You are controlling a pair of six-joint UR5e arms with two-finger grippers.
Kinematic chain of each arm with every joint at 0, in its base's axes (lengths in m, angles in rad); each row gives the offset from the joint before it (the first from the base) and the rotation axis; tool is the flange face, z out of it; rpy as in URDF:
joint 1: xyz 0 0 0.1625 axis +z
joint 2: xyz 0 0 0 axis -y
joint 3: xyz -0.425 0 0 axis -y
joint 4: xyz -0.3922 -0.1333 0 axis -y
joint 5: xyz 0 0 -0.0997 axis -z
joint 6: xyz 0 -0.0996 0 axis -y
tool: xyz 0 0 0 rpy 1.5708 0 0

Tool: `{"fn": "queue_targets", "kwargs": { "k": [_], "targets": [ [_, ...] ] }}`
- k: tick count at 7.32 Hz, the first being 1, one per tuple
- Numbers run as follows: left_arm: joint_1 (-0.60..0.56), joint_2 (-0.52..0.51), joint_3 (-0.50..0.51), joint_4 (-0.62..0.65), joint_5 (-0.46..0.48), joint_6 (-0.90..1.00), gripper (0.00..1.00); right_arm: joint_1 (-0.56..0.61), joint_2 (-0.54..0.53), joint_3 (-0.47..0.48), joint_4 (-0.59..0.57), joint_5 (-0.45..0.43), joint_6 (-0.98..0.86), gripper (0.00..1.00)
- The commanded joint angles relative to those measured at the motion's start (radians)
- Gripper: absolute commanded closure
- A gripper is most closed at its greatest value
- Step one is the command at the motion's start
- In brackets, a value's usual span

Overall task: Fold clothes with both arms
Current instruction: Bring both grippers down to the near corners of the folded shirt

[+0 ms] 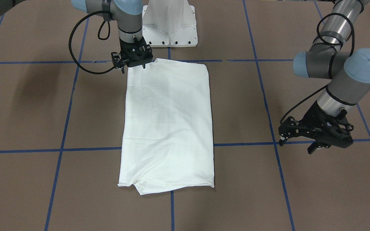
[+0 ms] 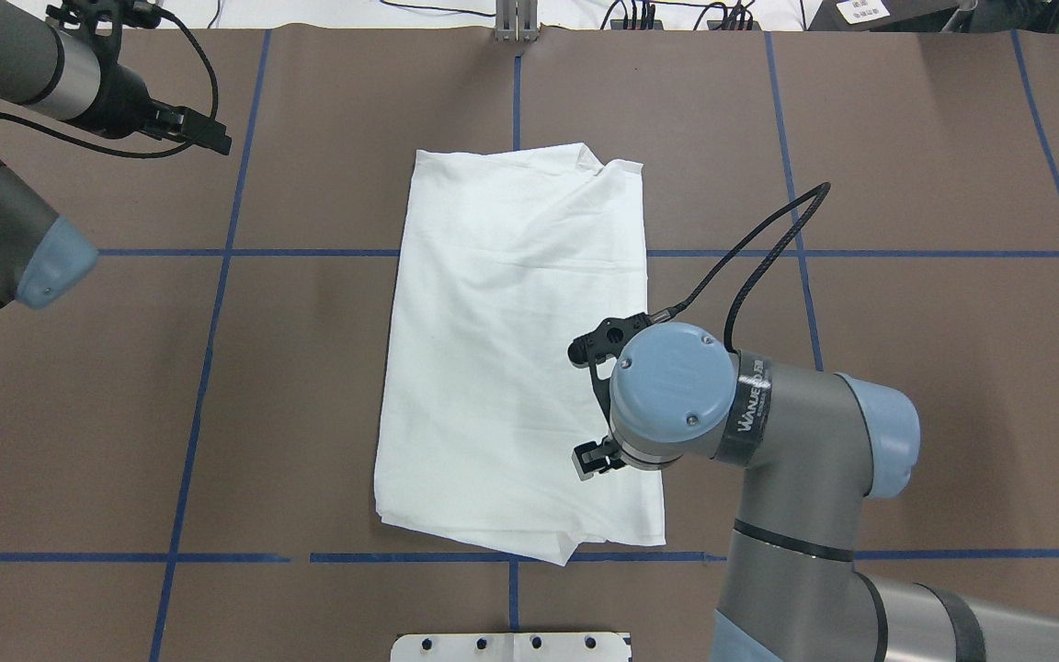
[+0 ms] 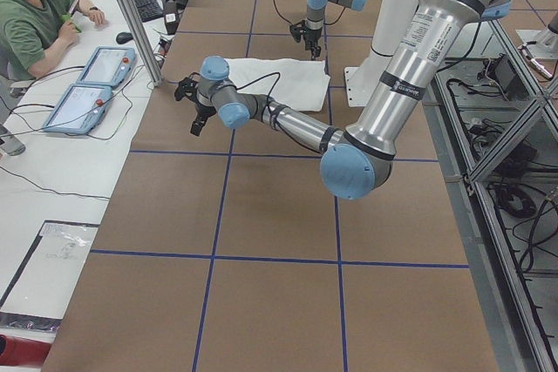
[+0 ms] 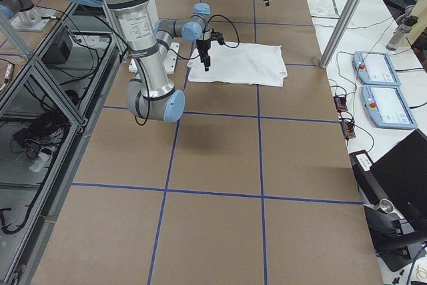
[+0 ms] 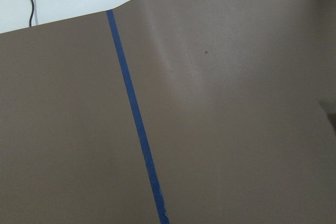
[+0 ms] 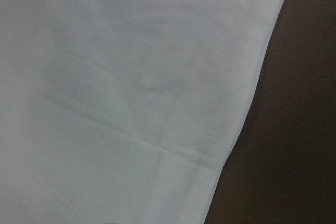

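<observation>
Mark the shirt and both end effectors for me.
shirt [image 1: 169, 122]: front-facing view, middle of the folded cloth.
right end effector [image 1: 133, 68]: front-facing view, between its fingertips.
left end effector [image 1: 296, 144]: front-facing view, between its fingertips.

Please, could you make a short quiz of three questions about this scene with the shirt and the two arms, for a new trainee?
1. True or false: the left claw is touching the white shirt.
2. Where is the right claw? A) at a shirt corner near the white pedestal; B) at a shirt corner far from it; C) away from the shirt.
3. What colour are the tape lines on the table?

Key:
1. False. It hangs over bare table, well apart from the shirt.
2. A.
3. Blue.
</observation>
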Motion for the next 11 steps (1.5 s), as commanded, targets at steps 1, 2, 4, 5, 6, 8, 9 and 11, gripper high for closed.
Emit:
{"fn": "queue_targets", "kwargs": {
  "k": [1, 2, 4, 5, 6, 8, 9, 11],
  "targets": [
    [0.049, 0.127, -0.181, -0.048, -0.027, -0.174, 0.00, 0.034, -0.048, 0.077, 0.132, 0.018, 0.253, 0.00],
    [0.092, 0.215, -0.260, -0.148, -0.025, -0.304, 0.00, 0.034, -0.138, 0.091, 0.332, 0.011, 0.379, 0.00],
    [0.225, 0.312, -0.319, -0.331, 0.020, -0.547, 0.00, -0.025, -0.308, 0.097, 0.621, -0.145, 0.630, 0.00],
    [0.313, 0.347, -0.319, -0.431, 0.101, -0.651, 0.00, -0.097, -0.315, 0.097, 0.627, -0.269, 0.699, 0.00],
    [0.423, 0.355, -0.319, -0.462, 0.234, -0.746, 0.00, -0.133, -0.315, 0.094, 0.628, -0.309, 0.736, 0.00],
    [0.532, 0.338, -0.319, -0.456, 0.307, -0.828, 0.00, -0.145, -0.335, 0.073, 0.714, -0.310, 0.745, 0.00],
    [0.563, 0.323, -0.317, -0.455, 0.311, -0.851, 0.00, -0.145, -0.375, 0.068, 0.792, -0.310, 0.745, 0.00],
    [0.623, 0.250, -0.316, -0.340, 0.355, -0.871, 0.00, -0.145, -0.409, 0.053, 0.854, -0.310, 0.744, 0.00]
  ]
}}
